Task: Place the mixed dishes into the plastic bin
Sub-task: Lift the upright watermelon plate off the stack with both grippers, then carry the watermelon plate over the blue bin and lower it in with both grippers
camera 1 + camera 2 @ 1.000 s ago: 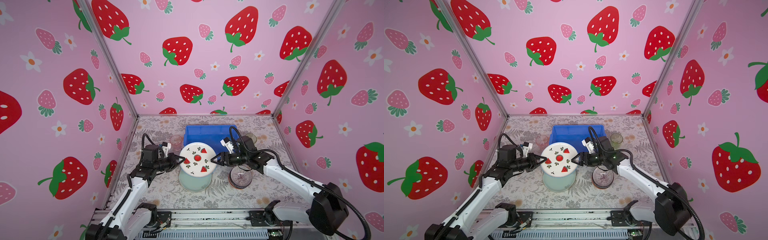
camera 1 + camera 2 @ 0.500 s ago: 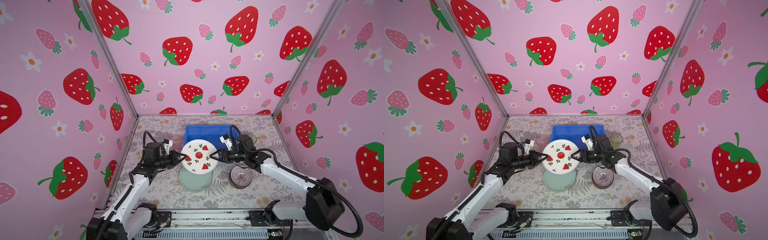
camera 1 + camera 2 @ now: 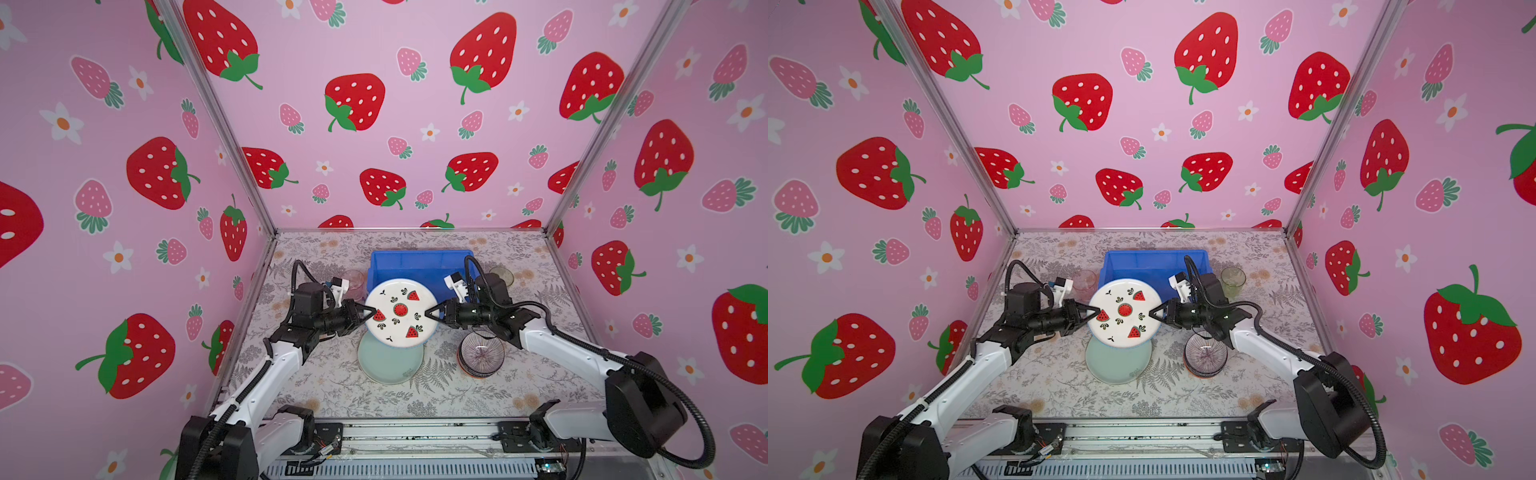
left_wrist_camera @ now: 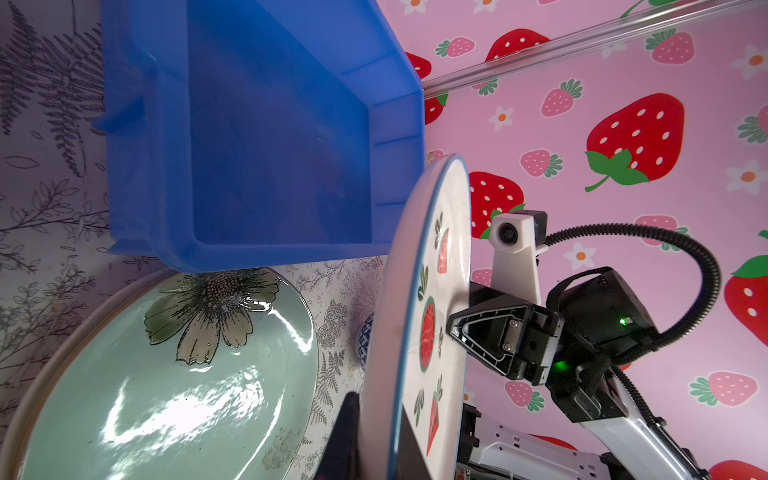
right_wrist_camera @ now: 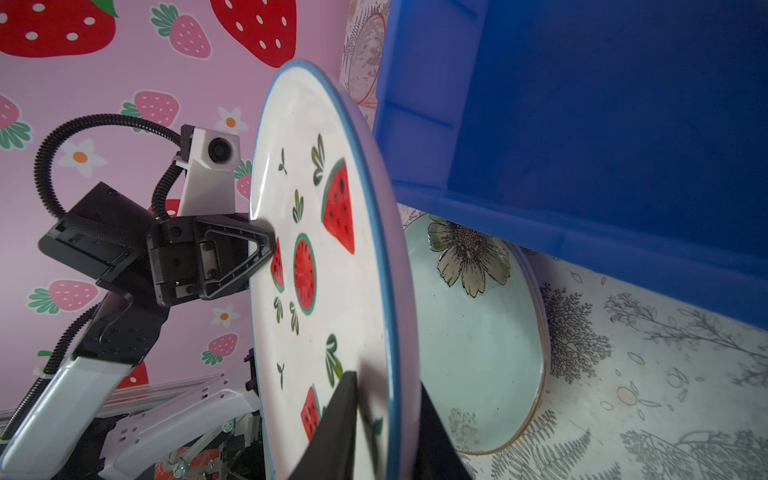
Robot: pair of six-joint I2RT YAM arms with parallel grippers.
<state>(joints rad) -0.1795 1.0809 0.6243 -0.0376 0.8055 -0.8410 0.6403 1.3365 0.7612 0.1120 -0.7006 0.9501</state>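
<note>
The watermelon-print plate (image 3: 399,311) (image 3: 1125,313) hangs level in the air, over the blue plastic bin's (image 3: 419,259) (image 3: 1154,259) front edge and the pale green flowered plate (image 3: 388,361) (image 3: 1115,363). My left gripper (image 3: 371,312) (image 3: 1096,311) (image 4: 378,415) is shut on its left rim. On the opposite rim my right gripper (image 3: 428,312) (image 3: 1152,312) (image 5: 386,386) is shut, one finger on the printed face and one underneath. Both wrist views show the plate (image 4: 432,291) (image 5: 324,270) edge-on, with the bin (image 4: 249,124) (image 5: 582,124) empty behind it.
A stack of bowls with a purple-striped one on top (image 3: 481,353) (image 3: 1205,355) stands under my right forearm. A pink tumbler (image 3: 353,282) (image 3: 1084,280) stands left of the bin and a green tumbler (image 3: 500,275) (image 3: 1232,277) right of it. The green plate (image 4: 166,374) (image 5: 473,332) rests on another plate.
My right gripper's jaws have stayed shut on the plate's right rim. The plate has risen a little and drifted slightly toward the bin.
</note>
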